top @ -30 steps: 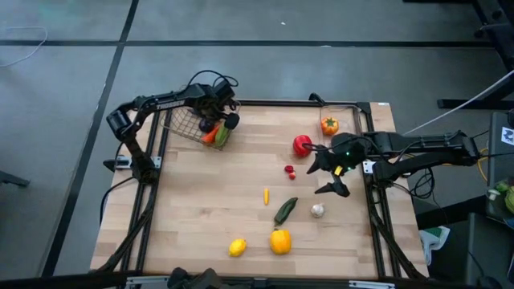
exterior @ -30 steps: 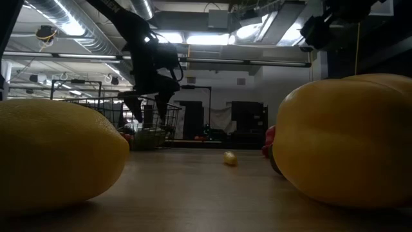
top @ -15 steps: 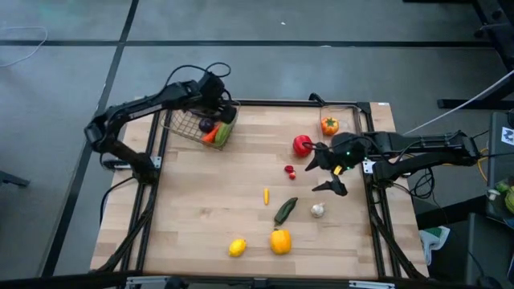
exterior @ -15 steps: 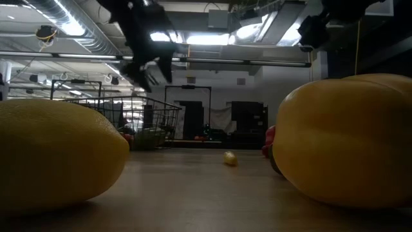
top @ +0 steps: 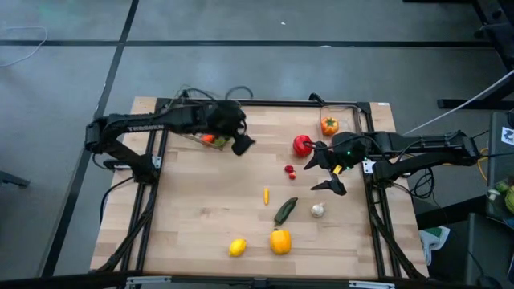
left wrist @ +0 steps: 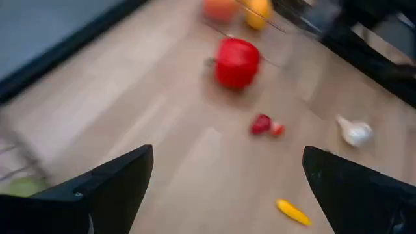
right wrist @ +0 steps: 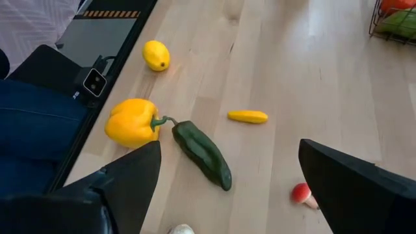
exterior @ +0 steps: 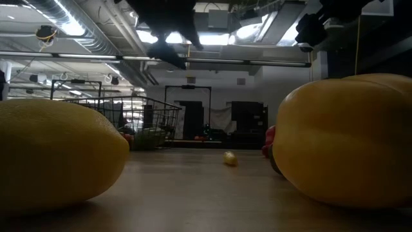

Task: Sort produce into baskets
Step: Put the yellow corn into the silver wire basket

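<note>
High view: left pincer (top: 242,144) seen withdrawn from wire basket (top: 193,132) toward table (top: 201,209) centre, spread wide, nothing carried; drop-off judged done, next pick due. Right pincer (top: 328,170) unmoved, spread, empty, beside red pepper (top: 302,145). Green pepper (top: 285,211) lies mid-table, long axis diagonal.

Low view: lemon (exterior: 58,158) and yellow pepper (exterior: 344,138) fill foreground; basket seen behind.

Left wrist view: red pepper, garlic (left wrist: 355,132), small yellow piece (left wrist: 292,211) ahead.

Right wrist view: green pepper stem points at yellow pepper.
</note>
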Robot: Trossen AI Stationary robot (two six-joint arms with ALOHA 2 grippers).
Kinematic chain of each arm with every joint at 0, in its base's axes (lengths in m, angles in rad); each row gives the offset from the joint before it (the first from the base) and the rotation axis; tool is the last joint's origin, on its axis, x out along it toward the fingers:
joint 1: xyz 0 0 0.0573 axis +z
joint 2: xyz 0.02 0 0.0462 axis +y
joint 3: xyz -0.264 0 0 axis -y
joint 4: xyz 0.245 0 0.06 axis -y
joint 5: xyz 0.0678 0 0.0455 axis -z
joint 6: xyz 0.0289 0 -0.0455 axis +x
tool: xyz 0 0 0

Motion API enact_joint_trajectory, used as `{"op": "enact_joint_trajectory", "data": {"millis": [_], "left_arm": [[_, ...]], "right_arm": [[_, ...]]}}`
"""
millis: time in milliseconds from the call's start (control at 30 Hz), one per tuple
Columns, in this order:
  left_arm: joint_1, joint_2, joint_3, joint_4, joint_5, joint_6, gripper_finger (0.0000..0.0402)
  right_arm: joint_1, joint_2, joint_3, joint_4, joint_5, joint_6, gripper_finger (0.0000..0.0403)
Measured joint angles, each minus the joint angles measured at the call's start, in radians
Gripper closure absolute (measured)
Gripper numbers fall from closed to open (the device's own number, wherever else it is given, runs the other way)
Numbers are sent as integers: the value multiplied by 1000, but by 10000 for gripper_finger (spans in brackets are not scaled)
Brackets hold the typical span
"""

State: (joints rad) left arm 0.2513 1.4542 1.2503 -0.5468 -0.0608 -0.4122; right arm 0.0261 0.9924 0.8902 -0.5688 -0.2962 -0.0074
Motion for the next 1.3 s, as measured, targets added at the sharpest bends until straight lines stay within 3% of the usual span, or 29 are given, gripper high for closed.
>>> {"op": "enact_joint_trajectory", "data": {"millis": [467, 633, 1000, 1300], "left_arm": [[-271, 127, 0, 148, -1, -180, 9], [-331, 203, 0, 187, -1, -334, 9], [-385, 404, -1, 194, -2, -723, 9], [-385, 534, -1, 359, 1, -860, 9]], "right_arm": [[0, 0, 0, 0, -2, 0, 42], [0, 0, 0, -1, -2, 1, 42], [0, 0, 0, -1, 17, 2, 42], [0, 0, 0, -1, 18, 2, 42]]}}
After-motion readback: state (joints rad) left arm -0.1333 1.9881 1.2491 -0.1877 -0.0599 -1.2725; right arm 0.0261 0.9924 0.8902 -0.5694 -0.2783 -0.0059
